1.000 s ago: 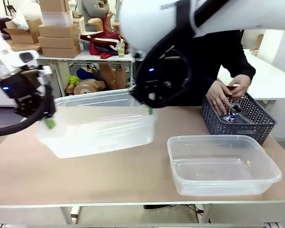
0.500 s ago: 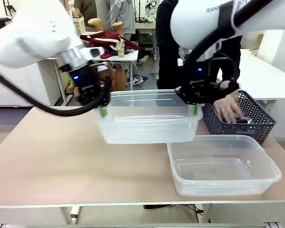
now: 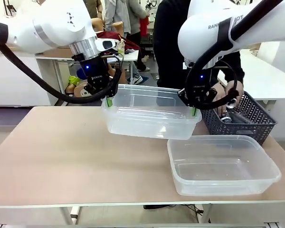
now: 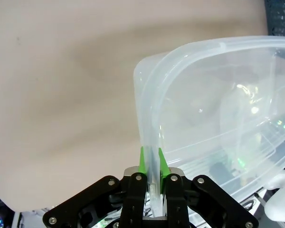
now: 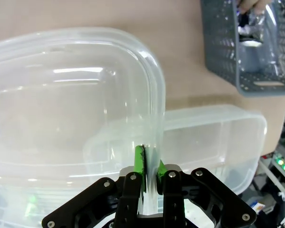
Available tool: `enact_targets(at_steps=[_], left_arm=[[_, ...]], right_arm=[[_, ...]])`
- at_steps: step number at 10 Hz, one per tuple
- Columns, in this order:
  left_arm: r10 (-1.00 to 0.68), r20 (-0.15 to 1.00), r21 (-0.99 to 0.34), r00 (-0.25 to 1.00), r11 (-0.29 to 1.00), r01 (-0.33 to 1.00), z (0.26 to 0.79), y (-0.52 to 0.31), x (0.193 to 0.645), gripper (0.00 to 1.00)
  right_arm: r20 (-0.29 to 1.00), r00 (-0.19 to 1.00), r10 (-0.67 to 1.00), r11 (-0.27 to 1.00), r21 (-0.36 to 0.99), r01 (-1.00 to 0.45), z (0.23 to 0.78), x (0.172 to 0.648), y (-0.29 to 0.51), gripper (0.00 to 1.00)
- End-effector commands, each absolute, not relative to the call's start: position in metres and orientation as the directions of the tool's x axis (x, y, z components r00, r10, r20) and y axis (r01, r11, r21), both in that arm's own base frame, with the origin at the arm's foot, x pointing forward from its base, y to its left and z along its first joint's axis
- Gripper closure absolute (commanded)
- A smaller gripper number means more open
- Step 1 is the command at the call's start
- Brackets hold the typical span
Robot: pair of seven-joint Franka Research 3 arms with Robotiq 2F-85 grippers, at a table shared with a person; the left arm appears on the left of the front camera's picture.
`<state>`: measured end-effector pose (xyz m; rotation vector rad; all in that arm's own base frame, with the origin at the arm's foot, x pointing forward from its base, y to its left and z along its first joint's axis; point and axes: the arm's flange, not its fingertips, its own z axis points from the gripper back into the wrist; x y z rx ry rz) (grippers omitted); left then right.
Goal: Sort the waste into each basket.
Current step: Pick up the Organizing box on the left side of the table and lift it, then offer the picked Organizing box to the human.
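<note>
Since the earlier frames the clear tub (image 3: 149, 114) has travelled from the left of the frame to upper centre. It is carried off the table (image 3: 61, 152), and its right end overhangs the far left corner of the second tub (image 3: 223, 164) at lower right. The front view places the left gripper (image 3: 109, 101) and right gripper (image 3: 194, 111) at its opposite ends, with a person's hand (image 3: 225, 102) in the grey lattice basket (image 3: 247, 121). The wrist views add that each gripper's green pads (image 4: 142, 161) are clamped on the rolled rim, and the right wrist view shows clear plastic waste (image 5: 256, 45) in that basket.
</note>
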<state>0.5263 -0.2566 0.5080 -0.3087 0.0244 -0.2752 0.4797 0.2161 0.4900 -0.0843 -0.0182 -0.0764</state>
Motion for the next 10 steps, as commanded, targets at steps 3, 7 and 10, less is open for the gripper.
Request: enact_targets(at_steps=[3, 7, 10], left_arm=[[-0.256, 0.007, -0.303, 0.967, 0.921, 0.246, 0.505, -0.254, 0.528, 0.94], [-0.256, 0.007, -0.303, 0.967, 0.921, 0.246, 0.505, -0.254, 0.528, 0.94], [-0.256, 0.007, -0.303, 0.967, 0.921, 0.246, 0.505, -0.254, 0.528, 0.94]], right_arm=[[0.027, 0.997, -0.073, 0.995, -0.073, 0.075, 0.488, 0.482, 0.217, 0.95], [0.027, 0.997, -0.073, 0.995, -0.073, 0.075, 0.488, 0.482, 0.217, 0.95], [0.027, 0.997, -0.073, 0.995, -0.073, 0.075, 0.488, 0.482, 0.217, 0.95]])
